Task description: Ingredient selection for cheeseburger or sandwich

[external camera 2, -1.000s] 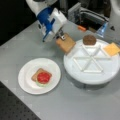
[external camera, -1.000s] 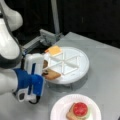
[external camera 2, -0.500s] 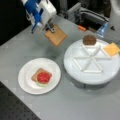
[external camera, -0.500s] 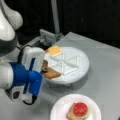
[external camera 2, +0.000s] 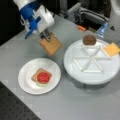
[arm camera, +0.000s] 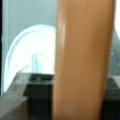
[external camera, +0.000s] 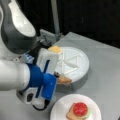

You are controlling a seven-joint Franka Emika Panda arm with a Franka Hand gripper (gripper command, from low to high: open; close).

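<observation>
Hanging in the air, a brown toast square [external camera 2: 51, 44] is pinched by the gripper [external camera 2: 45, 35], just above & beside the paper plate [external camera 2: 26, 75]. On that plate sit toast, green leaf & red disc [external camera 2: 43, 77]. Patty [external camera 2: 89, 39] & cheese [external camera 2: 111, 49] lie on the white tray [external camera 2: 92, 75] nearby.

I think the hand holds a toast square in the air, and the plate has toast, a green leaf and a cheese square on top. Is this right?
Not quite. The hand does hold a toast square in the air, but on the paper plate the top piece is a red disc, not cheese. The cheese square lies on the divided tray, as a front view shows.
</observation>
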